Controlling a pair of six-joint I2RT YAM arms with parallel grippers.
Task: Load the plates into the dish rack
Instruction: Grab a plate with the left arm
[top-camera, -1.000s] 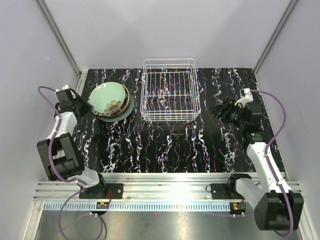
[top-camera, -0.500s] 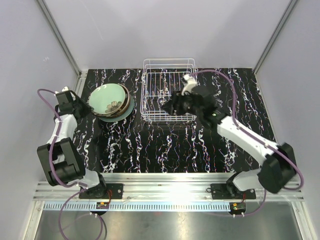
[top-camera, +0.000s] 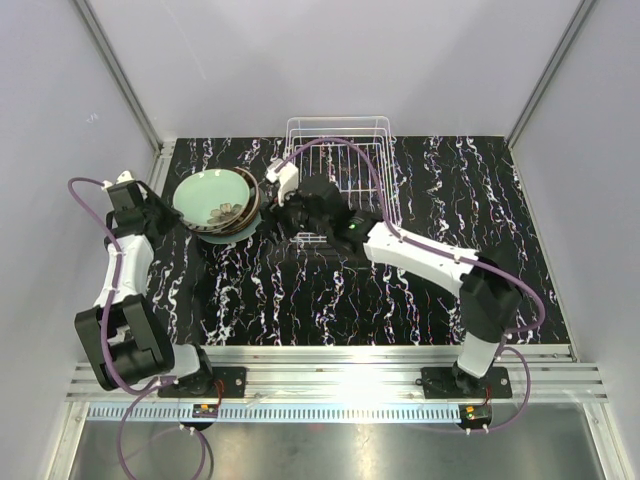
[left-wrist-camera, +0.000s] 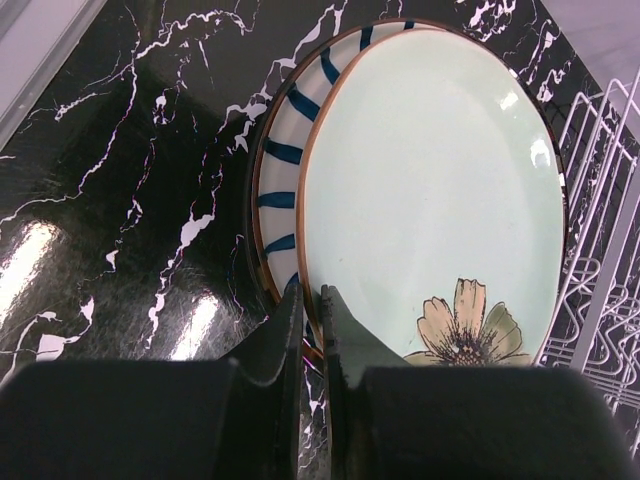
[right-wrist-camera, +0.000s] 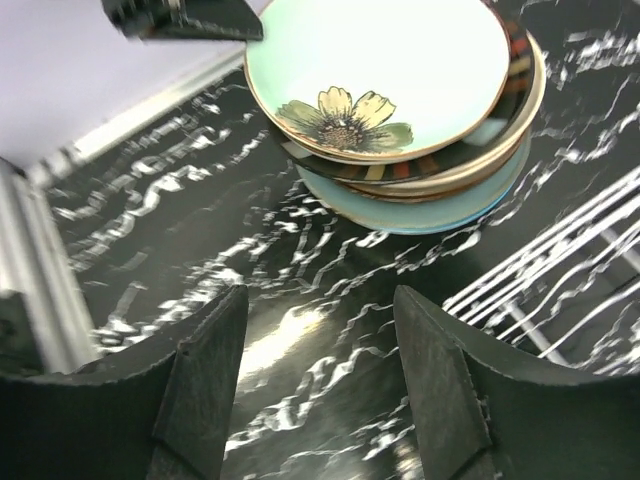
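A stack of plates (top-camera: 232, 212) sits at the left back of the table. The top one is pale green with a flower (top-camera: 208, 194) and is tilted, its left rim raised. My left gripper (top-camera: 172, 214) is shut on that rim; the left wrist view shows the jaws (left-wrist-camera: 312, 300) pinching the green plate (left-wrist-camera: 440, 180) above a blue-striped plate (left-wrist-camera: 283, 160). My right gripper (top-camera: 273, 213) is open and empty, high over the table between the stack and the white wire dish rack (top-camera: 338, 122). The right wrist view shows the stack (right-wrist-camera: 450, 170) beyond its fingers (right-wrist-camera: 325, 320).
The rack holds no plates and stands at the back centre; its wires show in the left wrist view (left-wrist-camera: 600, 250) and the right wrist view (right-wrist-camera: 560, 290). The right arm stretches across in front of the rack. A metal rail runs along the table's left edge (right-wrist-camera: 120, 130).
My right arm has swung from the right side across the rack's front to the plate stack. The left gripper has tipped the green plate's left rim up slightly.
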